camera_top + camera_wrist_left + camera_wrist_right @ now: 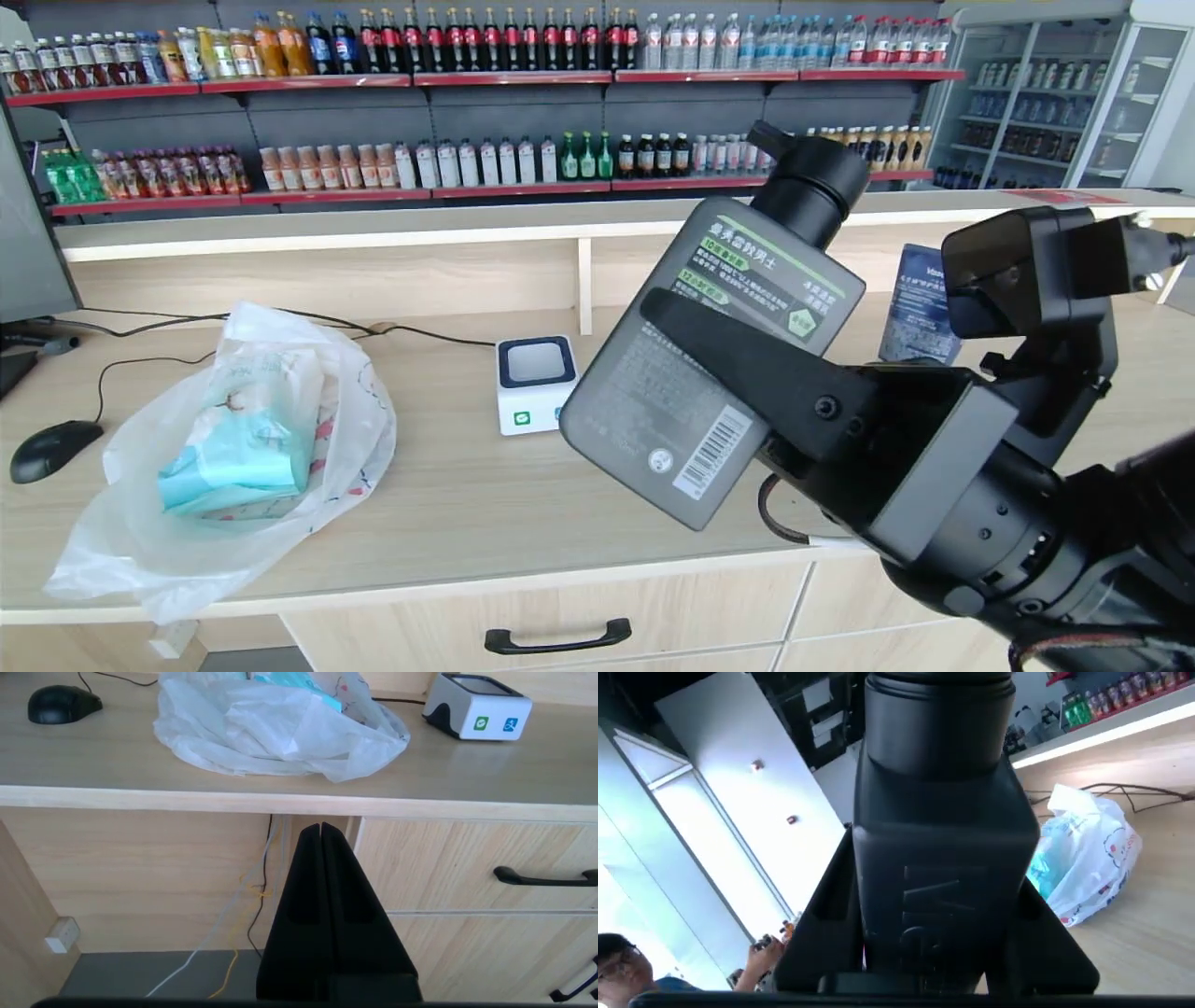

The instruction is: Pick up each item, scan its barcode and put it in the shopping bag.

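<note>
Bench: light-wood bench [467, 485] with drawers [557, 640] below its front edge; a mouse [54, 450] lies at the far left.
Room: 2 tiers of shelves [420, 79] stocked with drinks behind; chiller cabinets [1027, 103] at the far right.
Shopping bag: translucent shopping bag [345, 439] slumped on the bench's left half, with packets inside.
Scanner: white scanner [534, 383] at mid-bench, just right of the bag.
Blue packet: a blue packet [920, 308] stands behind the right arm.
Right arm: enters from the lower right; right pincer [681, 327] clamped across a grey bottle [653, 401].
Bottle: held tilted above the bench beside the scanner, black cap uppermost, barcode [711, 451] facing the head camera.
Left arm: left pincer [320, 840] in front of the bench edge, fingers pressed together, holding nothing.
</note>
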Robot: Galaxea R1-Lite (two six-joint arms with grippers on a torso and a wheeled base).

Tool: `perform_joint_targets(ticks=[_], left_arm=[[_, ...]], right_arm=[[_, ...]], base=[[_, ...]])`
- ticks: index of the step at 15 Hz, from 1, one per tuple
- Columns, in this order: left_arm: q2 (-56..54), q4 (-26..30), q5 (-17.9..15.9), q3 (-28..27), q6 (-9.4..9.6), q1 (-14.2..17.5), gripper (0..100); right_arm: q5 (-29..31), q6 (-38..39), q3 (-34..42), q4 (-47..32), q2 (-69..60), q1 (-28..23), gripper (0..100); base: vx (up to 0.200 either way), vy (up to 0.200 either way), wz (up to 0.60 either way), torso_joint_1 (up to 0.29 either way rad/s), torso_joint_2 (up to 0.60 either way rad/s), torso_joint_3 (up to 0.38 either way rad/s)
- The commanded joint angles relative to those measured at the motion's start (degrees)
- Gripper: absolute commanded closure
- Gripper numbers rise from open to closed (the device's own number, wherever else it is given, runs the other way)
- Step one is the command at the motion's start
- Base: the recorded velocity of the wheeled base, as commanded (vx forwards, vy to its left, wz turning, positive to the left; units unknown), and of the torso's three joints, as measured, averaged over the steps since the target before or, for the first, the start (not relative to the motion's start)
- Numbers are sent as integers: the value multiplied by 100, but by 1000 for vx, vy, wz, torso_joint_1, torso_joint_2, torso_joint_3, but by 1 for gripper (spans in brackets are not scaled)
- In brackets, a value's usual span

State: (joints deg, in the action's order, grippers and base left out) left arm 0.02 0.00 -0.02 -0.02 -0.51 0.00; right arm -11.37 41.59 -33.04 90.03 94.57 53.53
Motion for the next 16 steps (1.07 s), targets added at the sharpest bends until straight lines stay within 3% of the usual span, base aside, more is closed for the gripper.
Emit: perform_joint_targets(ticks=[1,5,16], left_arm=[[-2,0,2,2,-2,0,100],[-2,0,2,2,-2,0,100],[-2,0,2,2,-2,0,100]], right_arm=[[-5,182,-203,-3,105,70,100],[-5,534,-124,-3,-44,70,100],[-14,525,368,-3,-747,70,100]], base=[[0,0,0,0,0,0],[0,0,0,0,0,0],[0,0,0,0,0,0]])
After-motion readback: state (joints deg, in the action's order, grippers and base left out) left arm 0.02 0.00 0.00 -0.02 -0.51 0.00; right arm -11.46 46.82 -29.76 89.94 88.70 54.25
